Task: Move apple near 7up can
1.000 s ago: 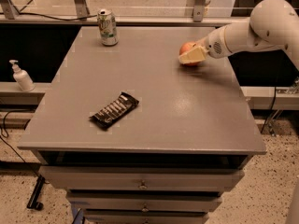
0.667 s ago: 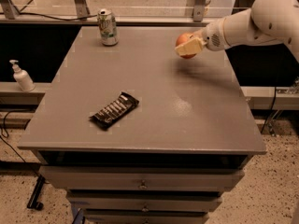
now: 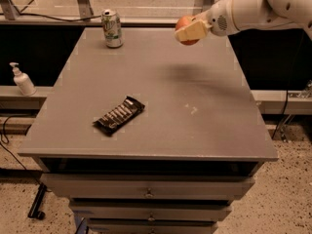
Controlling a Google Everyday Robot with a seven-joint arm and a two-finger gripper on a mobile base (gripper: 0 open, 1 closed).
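Fingers (image 3: pixel 193 30) of the end effector (image 3: pixel 186 33) are clenched around the apple (image 3: pixel 182 22), one cream-coloured finger lying across its front so that only the red upper left side and a sliver of the underside show. The end effector hangs in the air over the far right part of the desk (image 3: pixel 204 130), at the tip of a white arm (image 3: pixel 253 11) that reaches in from the upper right. The apple is off the surface, and a soft shadow (image 3: pixel 180 74) lies on the grey top nearer the camera than the fruit. The 7up can (image 3: pixel 112 28) stands upright near the far left corner of the desk, well apart from the apple and to its left. A dark snack bar (image 3: pixel 119 116) in a shiny wrapper lies flat and slantwise on the near left part of the desk. Off the desk, on a low ledge at the left, stands a white pump bottle (image 3: pixel 22 80). Drawers (image 3: pixel 146 194) run below the near edge.
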